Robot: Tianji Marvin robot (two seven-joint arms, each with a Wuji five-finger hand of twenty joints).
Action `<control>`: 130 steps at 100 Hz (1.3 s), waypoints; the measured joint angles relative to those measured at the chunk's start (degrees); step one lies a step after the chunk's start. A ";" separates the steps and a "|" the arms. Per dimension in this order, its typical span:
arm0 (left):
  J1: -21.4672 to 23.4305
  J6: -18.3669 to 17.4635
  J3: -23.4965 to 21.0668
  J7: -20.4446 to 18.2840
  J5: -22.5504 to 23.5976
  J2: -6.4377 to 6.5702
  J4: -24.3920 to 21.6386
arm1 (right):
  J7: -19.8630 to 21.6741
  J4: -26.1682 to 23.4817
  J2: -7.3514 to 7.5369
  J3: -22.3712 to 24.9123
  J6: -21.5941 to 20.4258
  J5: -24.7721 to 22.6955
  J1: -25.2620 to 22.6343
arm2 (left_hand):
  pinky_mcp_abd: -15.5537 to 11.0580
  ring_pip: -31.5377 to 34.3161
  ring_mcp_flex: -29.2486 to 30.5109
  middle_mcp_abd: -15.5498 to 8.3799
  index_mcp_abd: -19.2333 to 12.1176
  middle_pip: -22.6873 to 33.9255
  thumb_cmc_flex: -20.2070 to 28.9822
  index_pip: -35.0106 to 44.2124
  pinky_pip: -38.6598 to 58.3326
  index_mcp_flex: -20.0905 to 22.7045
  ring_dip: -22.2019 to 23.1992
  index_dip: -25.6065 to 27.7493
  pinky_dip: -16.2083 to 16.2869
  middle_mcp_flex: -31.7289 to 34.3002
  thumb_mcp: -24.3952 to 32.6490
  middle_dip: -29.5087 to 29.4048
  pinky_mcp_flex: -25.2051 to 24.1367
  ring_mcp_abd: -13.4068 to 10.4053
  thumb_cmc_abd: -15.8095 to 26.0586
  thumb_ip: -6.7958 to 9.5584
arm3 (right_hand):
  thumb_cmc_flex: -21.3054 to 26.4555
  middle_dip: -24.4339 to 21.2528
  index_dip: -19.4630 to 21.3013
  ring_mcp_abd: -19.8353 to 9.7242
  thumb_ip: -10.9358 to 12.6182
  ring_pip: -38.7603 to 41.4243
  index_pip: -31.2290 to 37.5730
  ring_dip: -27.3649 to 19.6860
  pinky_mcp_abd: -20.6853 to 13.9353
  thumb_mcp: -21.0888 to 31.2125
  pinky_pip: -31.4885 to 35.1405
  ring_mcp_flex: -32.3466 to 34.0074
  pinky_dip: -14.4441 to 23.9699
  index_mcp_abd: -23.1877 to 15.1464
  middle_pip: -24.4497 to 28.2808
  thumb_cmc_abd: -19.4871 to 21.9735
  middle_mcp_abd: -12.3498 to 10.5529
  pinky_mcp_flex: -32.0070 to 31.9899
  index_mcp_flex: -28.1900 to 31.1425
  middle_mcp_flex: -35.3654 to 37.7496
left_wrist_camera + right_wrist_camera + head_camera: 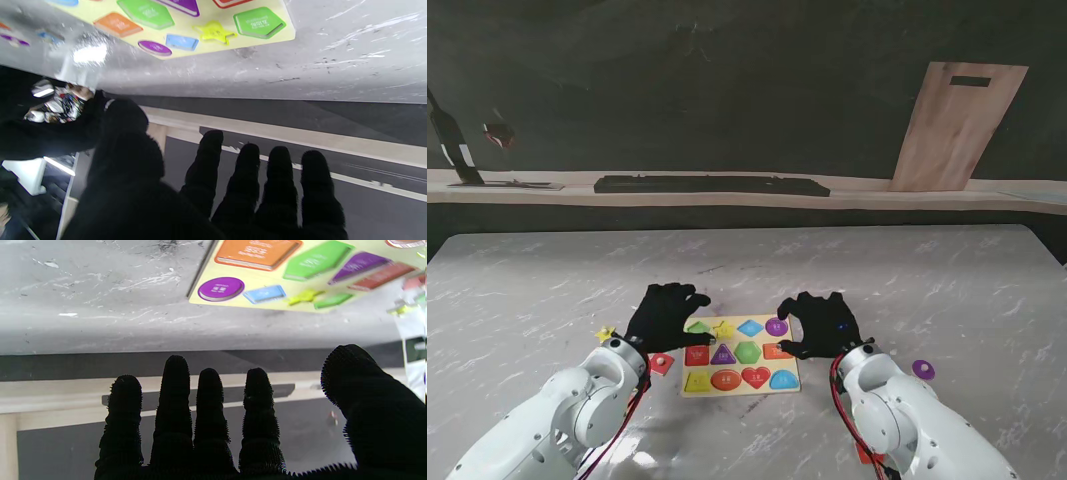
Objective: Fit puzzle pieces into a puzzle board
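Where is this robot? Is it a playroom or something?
Probably a robot lab or test room, not a playroom: a bare marble-look table, a dark wall with a plain wooden shelf, and only one shape puzzle board set out.

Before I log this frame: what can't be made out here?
- Stand view: the puzzle board's far-left corner, covered by the left hand.
- Right wrist view: far pieces blurred; board cut by the edge.
- Loose purple piece: too small to tell its shape.
- Print on the pieces: unreadable.

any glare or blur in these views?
Left wrist view: bright glare patch on the marble table, its far edge soft. Right wrist view: puzzle board blurs toward the red pieces. Stand view: evenly lit, small pieces tiny; both gloved hands read as black shapes.
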 measured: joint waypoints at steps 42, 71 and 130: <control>7.34 0.10 -6.68 6.93 -22.80 -4.15 -3.45 | 3.51 -10.52 0.25 15.38 -7.12 -2.53 -15.77 | 0.14 -1.26 0.05 1.29 0.07 -2.72 -0.94 -3.59 -2.18 0.12 -0.02 -1.45 -0.70 0.74 -0.06 -1.64 -0.28 0.18 -0.76 0.00 | -0.01 -0.49 -0.52 0.00 0.01 1.97 -0.62 1.83 -0.46 1.97 -0.81 2.02 0.22 -0.18 -0.38 -1.39 -0.76 3.54 -0.20 2.87; 10.53 -2.28 -8.15 9.11 -25.43 -4.69 -5.18 | 8.61 -15.15 1.68 23.22 -14.68 -12.91 -23.60 | 0.16 -1.32 0.90 1.38 0.60 -3.33 -0.84 -4.97 -2.35 1.44 -0.02 -1.47 -0.70 3.10 -0.06 -1.66 0.18 0.50 -0.80 0.00 | -0.01 1.30 0.64 0.00 0.01 10.29 1.49 6.56 -0.59 2.75 3.10 6.27 3.77 -0.94 2.98 -1.41 -1.40 7.64 6.23 9.30; 10.89 -3.06 -8.14 10.50 -24.18 -4.92 -5.37 | 11.48 -19.31 3.33 28.20 -19.25 -21.30 -31.85 | 0.19 -1.90 0.90 1.42 0.60 -3.42 -0.68 -5.78 -2.73 2.62 0.17 -1.49 -0.70 3.71 -0.06 -1.67 0.39 0.51 -0.80 0.01 | -0.02 5.26 0.13 0.66 0.02 23.31 9.11 12.37 0.25 2.69 13.10 20.72 10.59 -3.10 8.31 -2.07 -2.18 18.83 22.59 27.01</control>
